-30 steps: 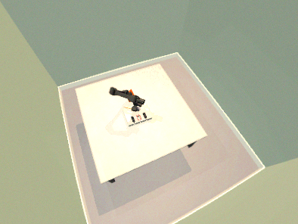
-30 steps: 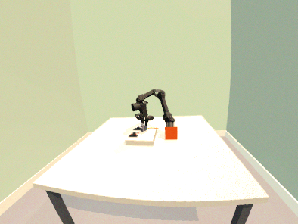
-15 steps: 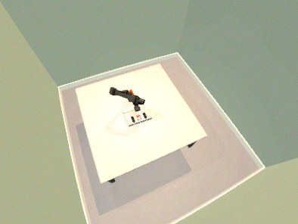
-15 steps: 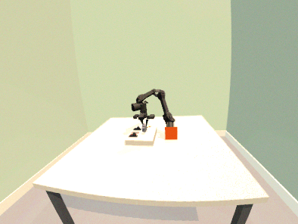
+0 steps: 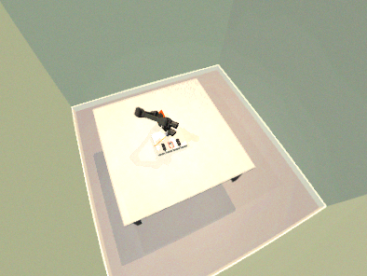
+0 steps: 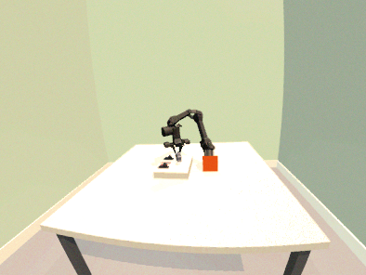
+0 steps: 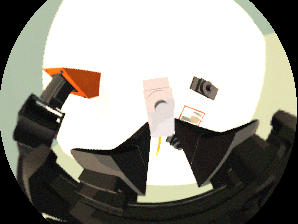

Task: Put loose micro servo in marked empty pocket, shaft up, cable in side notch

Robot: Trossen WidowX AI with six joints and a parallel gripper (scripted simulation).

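My gripper (image 6: pixel 177 153) (image 7: pixel 163 125) is shut on the loose micro servo (image 6: pixel 178 158) (image 7: pixel 159 107), a pale grey body with a round shaft boss facing the wrist camera. The yellow cable (image 7: pixel 159 145) trails from its near end between the fingers. In the exterior view the servo hangs low over the side of the white deck (image 6: pixel 172 176) nearer the orange block. The marked pocket, a red outline (image 7: pixel 195 108), lies to the right of the held servo in the wrist view, not under it. Its red marking also shows in the top view (image 5: pixel 170 144). The exact gap below the servo cannot be told.
Two dark fitted servos flank the pocket: one (image 5: pixel 178 142) (image 7: pixel 204 88), and another (image 5: pixel 163 146) (image 7: pixel 174 142) partly behind a finger in the wrist view. An orange block (image 6: pixel 210 163) (image 7: pixel 82 82) stands by the arm's base. The deck rests on the white table (image 5: pixel 200 163) (image 6: pixel 186 209).
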